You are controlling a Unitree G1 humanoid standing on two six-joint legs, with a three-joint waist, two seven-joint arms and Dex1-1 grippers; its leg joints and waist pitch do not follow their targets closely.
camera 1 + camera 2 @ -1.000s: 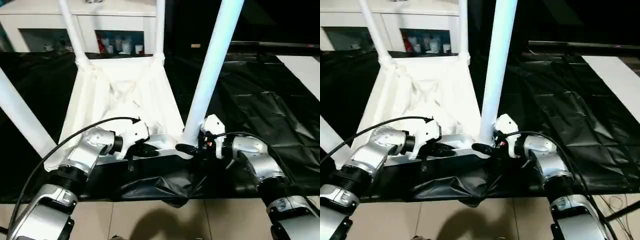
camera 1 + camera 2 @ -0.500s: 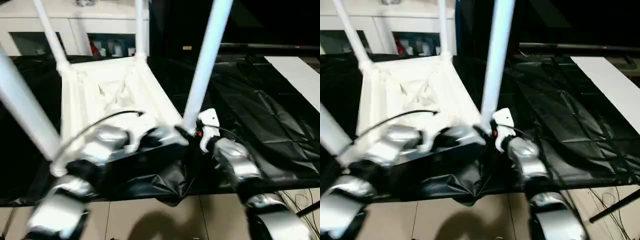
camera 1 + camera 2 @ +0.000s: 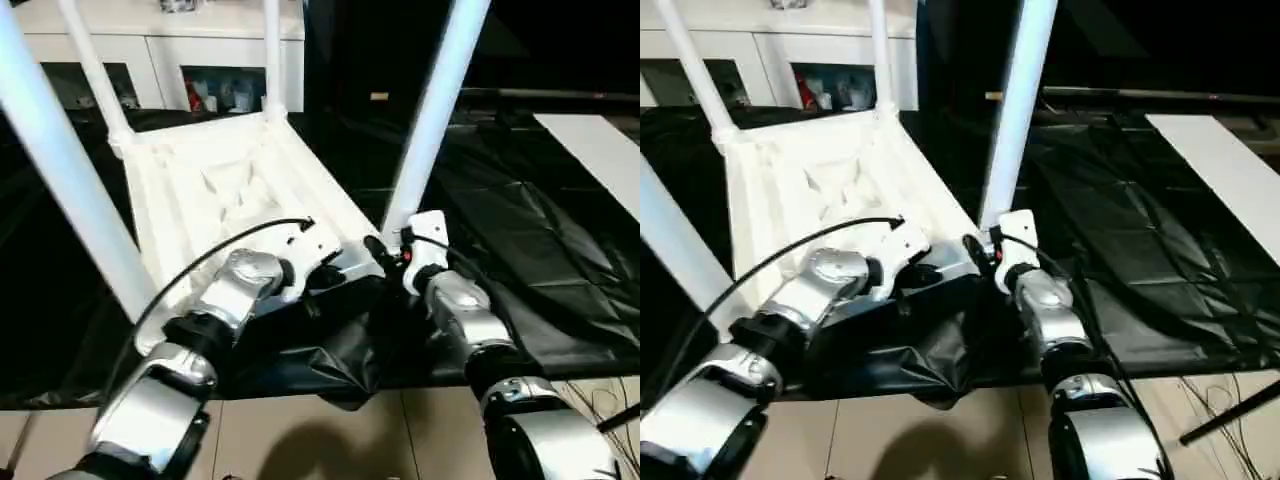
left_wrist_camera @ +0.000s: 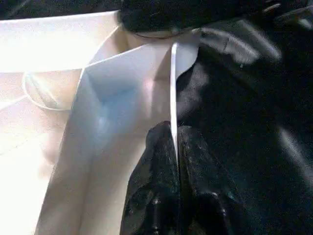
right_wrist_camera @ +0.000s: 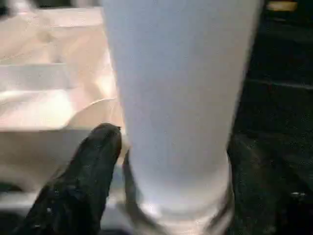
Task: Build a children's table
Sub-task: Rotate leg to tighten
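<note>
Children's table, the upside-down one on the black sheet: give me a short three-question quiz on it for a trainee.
1. True or false: the tabletop lies with its ribbed underside facing up.
2. How many white legs point upward from it? A) two B) three C) four
3. Fill in: the left hand is shut on the tabletop's thin ____.

Key: 1 true; 2 C; 3 rim.
</note>
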